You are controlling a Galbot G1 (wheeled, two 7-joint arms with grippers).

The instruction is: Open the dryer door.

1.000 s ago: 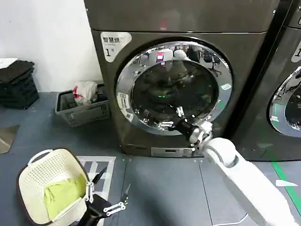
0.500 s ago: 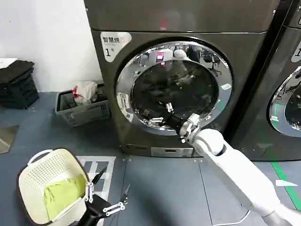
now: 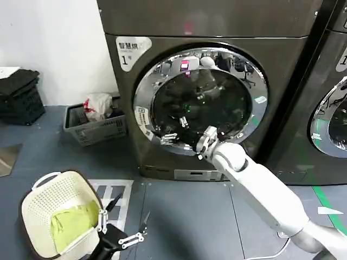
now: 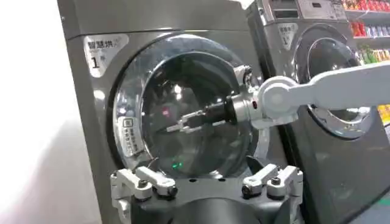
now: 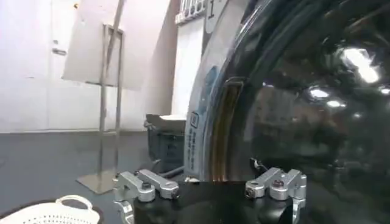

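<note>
Right gripper reaching across the glass toward the dryer door's left rim

The dryer door (image 3: 200, 100) sits shut in the machine front, nearly filling it; I'd judge it rigid and fairly heavy on its hinge, its chrome ring slick, so the hold belongs at the recess in the rim at about nine o'clock, not on the glass. The right gripper (image 3: 172, 130) hangs in front of the dark glass toward eight o'clock, its fingers (image 4: 183, 125) apart by a modest gap and closed on nothing; whether the tips touch the glass I can't tell. The left gripper (image 3: 123, 227) waits low by the floor, beside the white basket (image 3: 46, 208), fingers spread wide and empty
</note>
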